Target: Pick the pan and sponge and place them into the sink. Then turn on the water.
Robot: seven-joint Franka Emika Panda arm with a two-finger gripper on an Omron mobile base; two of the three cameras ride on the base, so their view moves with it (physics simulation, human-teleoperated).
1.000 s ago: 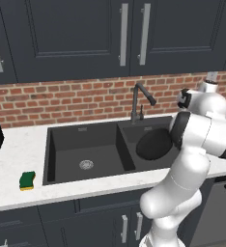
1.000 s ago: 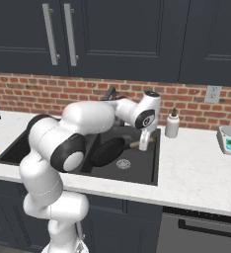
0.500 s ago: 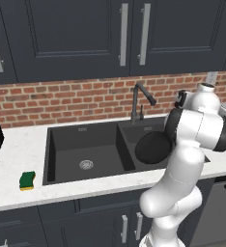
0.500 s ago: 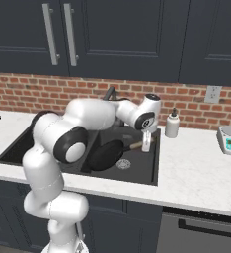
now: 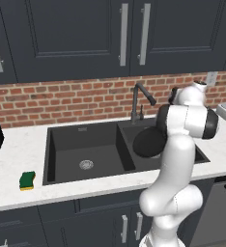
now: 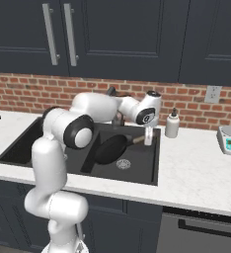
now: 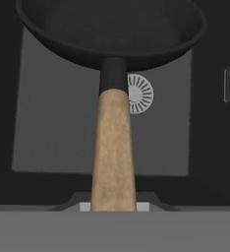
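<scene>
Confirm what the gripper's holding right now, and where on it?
The gripper is shut on the pan, gripping the end of its wooden handle, with the pan body over the sink's right basin.

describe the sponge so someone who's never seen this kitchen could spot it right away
Start at the black double sink set in the white counter under the brick wall. Left of its left basin, near the counter's front edge, lies the sponge. It is a small block, green on top and yellow below, the only brightly coloured thing on that stretch of counter.
</scene>
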